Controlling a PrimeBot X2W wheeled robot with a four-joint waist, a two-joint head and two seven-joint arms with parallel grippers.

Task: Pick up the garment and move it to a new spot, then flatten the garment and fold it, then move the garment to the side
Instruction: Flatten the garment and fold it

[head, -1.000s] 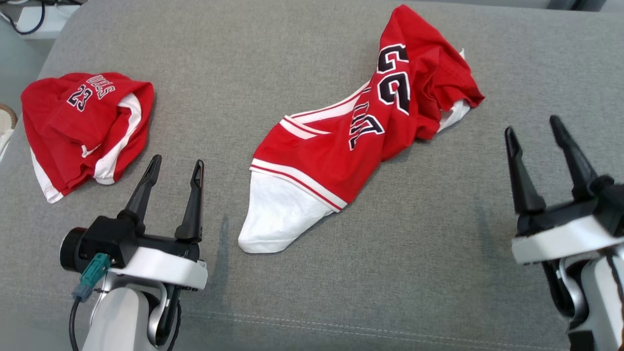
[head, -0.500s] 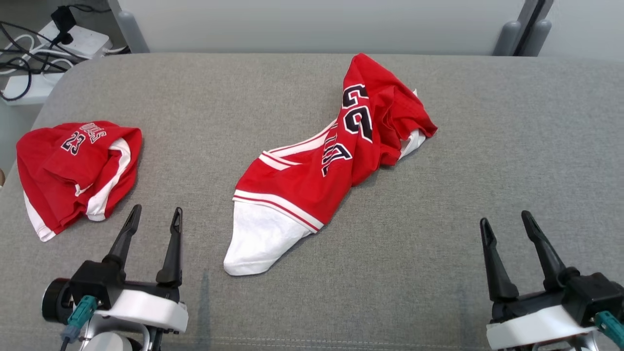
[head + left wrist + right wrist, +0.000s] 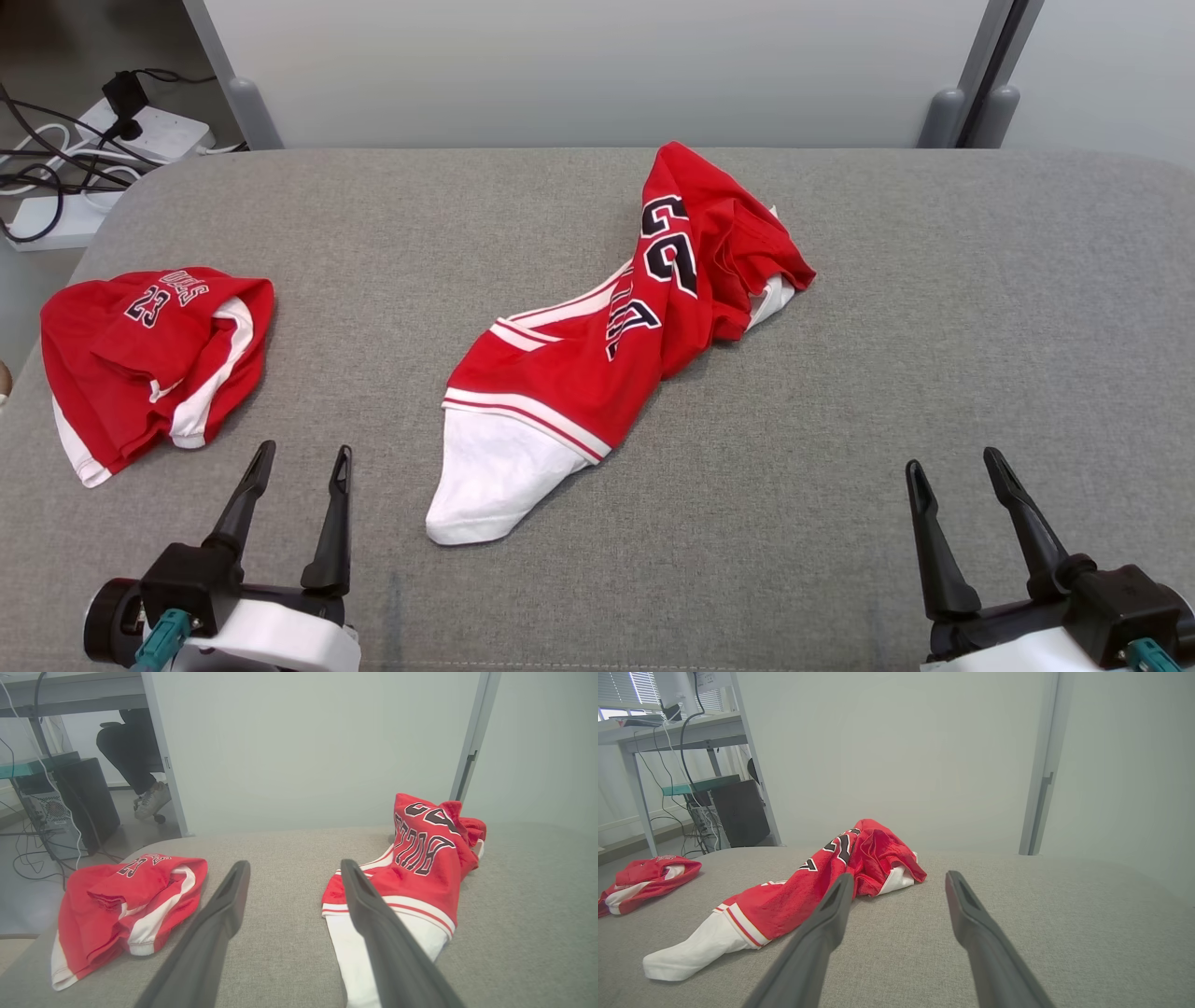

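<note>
hovering my left claw (image 3: 303, 450) open and empty just left of the crumpled red jersey (image 3: 597, 359), whose white near end is lying closest to me, slanting away rightward on the grey cushion (image 3: 840, 560); my right claw (image 3: 952, 459), open too, is sitting farther off.

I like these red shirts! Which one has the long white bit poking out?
The middle jersey, stretched out long with a plain white end at the front. The left jersey is a bunched heap marked 23.
</note>
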